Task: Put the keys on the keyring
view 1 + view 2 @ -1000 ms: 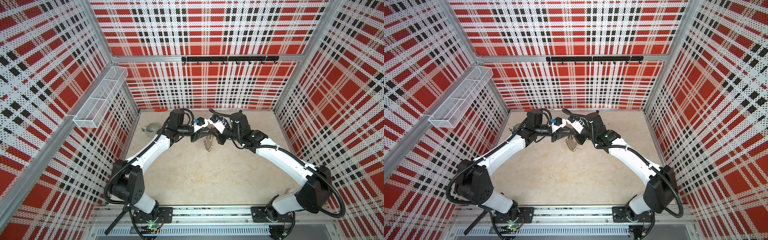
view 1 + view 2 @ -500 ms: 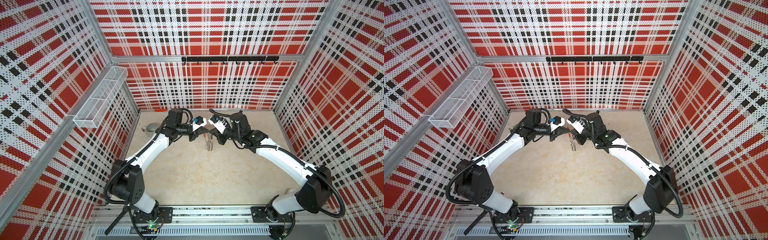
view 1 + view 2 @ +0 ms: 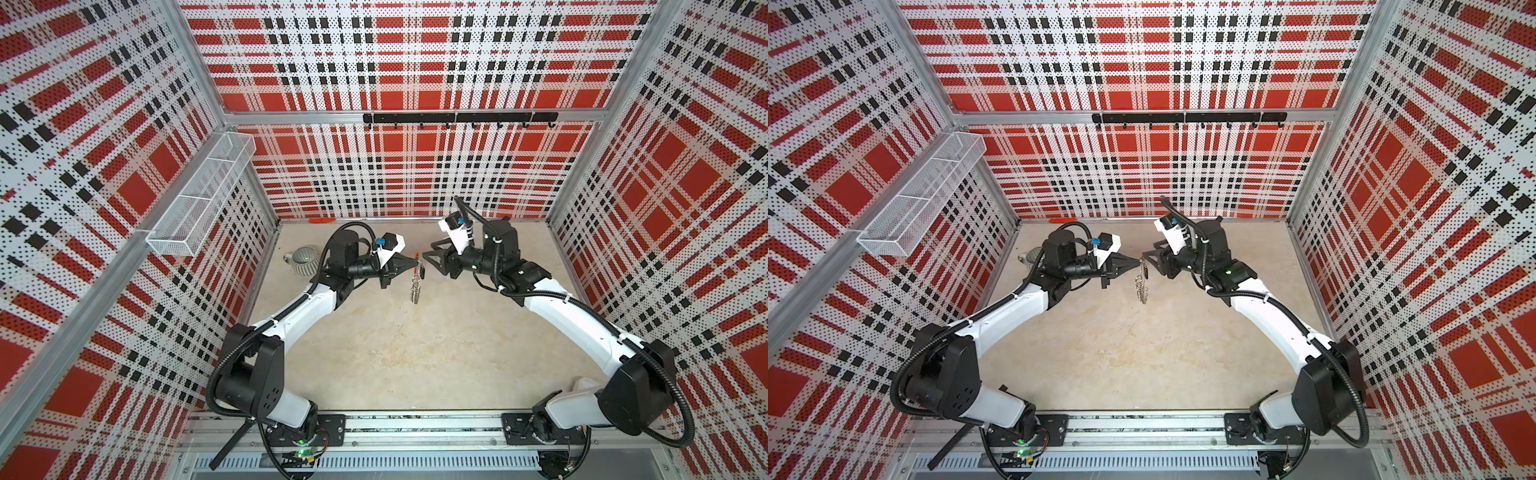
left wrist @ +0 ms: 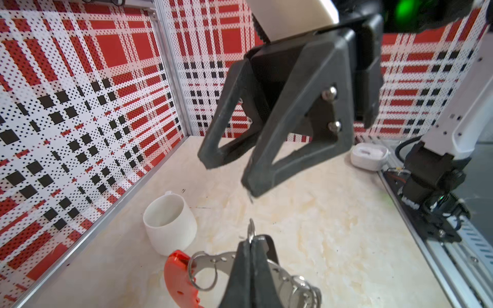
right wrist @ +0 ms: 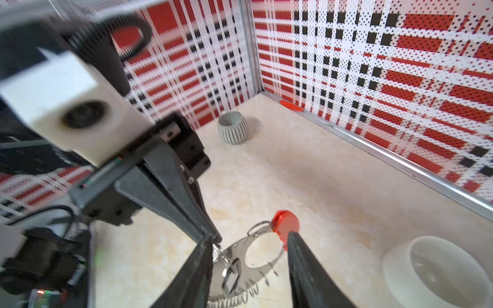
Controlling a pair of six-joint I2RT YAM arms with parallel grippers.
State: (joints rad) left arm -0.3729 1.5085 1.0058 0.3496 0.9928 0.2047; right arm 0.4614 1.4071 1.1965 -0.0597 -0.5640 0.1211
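**Keyring hangs from the left claw, right claw open beside it**

The left gripper (image 3: 414, 262) is pressed together on the top edge of the keyring (image 3: 414, 286), which dangles straight down, edge-on in both top views. The keys (image 3: 422, 272) hang by its upper part, on the side facing the right gripper (image 3: 428, 254). That one stands spread with its fingers just short of the hoop, not touching it, so it looks the nearer free arm.

The large flat grey metal keyring (image 3: 414, 286) hangs above the beige table (image 3: 395, 353). Touching its left is the black left gripper (image 3: 415, 262), and just right of it is the black right gripper (image 3: 430, 261). Well to its left is a ribbed grey cup (image 3: 305, 261), and behind it is a small red-orange strip (image 3: 322, 220).
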